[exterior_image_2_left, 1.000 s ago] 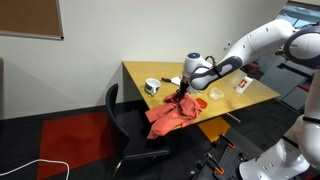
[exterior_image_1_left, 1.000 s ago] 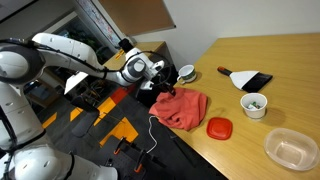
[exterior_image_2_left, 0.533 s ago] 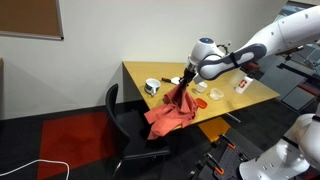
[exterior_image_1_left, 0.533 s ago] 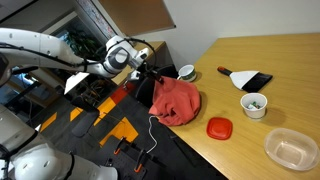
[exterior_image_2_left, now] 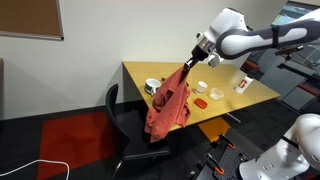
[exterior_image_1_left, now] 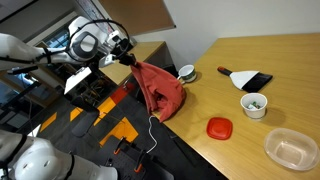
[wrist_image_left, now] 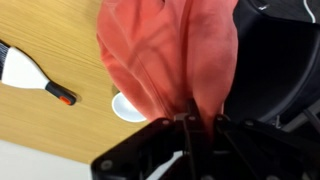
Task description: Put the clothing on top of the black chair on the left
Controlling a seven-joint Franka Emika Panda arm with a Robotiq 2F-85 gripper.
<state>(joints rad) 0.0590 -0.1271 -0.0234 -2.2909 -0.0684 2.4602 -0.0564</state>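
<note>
A red cloth (exterior_image_1_left: 158, 88) hangs from my gripper (exterior_image_1_left: 128, 58), which is shut on its top end. It also shows in an exterior view (exterior_image_2_left: 169, 103), hanging over the table's near edge with its lower part draped by the black chair (exterior_image_2_left: 122, 125). In that view my gripper (exterior_image_2_left: 192, 61) is raised above the table. In the wrist view the red cloth (wrist_image_left: 170, 55) fills the middle, pinched between my gripper fingers (wrist_image_left: 192, 122), with the black chair (wrist_image_left: 275, 60) at the right.
On the wooden table (exterior_image_1_left: 250, 110) are a white cup (exterior_image_1_left: 186, 72), a brush with black bristles (exterior_image_1_left: 246, 78), a white bowl (exterior_image_1_left: 254, 104), a red lid (exterior_image_1_left: 219, 127) and a clear container (exterior_image_1_left: 291, 148). Yellow-and-black carpet tiles lie on the floor.
My gripper has lifted up and away from the table with the red cloth. The cloth now hangs stretched out instead of lying bunched on the table edge.
</note>
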